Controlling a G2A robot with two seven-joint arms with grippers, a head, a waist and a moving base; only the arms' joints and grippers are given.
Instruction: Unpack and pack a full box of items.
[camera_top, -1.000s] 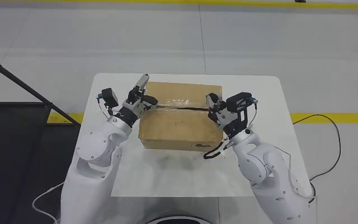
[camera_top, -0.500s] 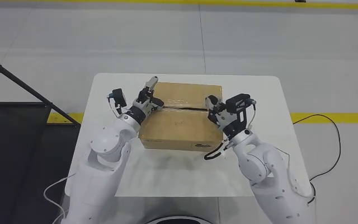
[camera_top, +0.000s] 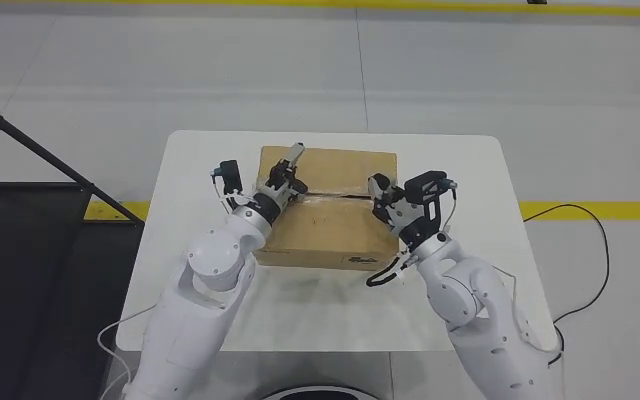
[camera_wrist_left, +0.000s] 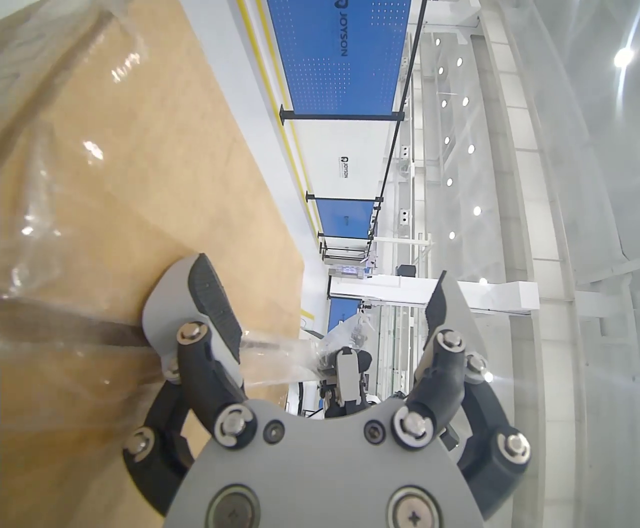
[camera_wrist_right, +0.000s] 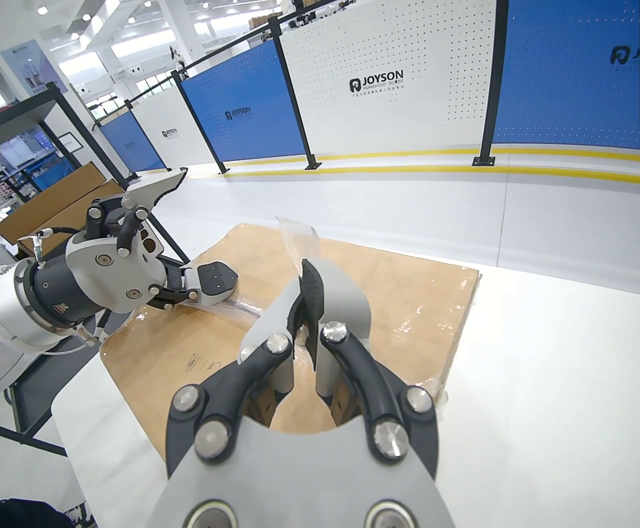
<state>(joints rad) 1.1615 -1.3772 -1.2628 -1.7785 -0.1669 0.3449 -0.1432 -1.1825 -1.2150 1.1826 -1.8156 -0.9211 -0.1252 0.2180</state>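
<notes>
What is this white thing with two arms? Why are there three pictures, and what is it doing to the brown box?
It is a robot with two arms. At the end of each arm is a gripper, a claw with two fingers for pinching things. One picture comes from a camera up on the robot, looking down at the white table. The other two come from small cameras on its wrists, so you see each gripper up close. On the table sits one brown cardboard box, with shiny clear tape along the seam on top. The right gripper is pinched shut on a loose end of that tape. The left gripper is open and holds nothing; one of its fingers is down at the box top, by the seam.
</notes>
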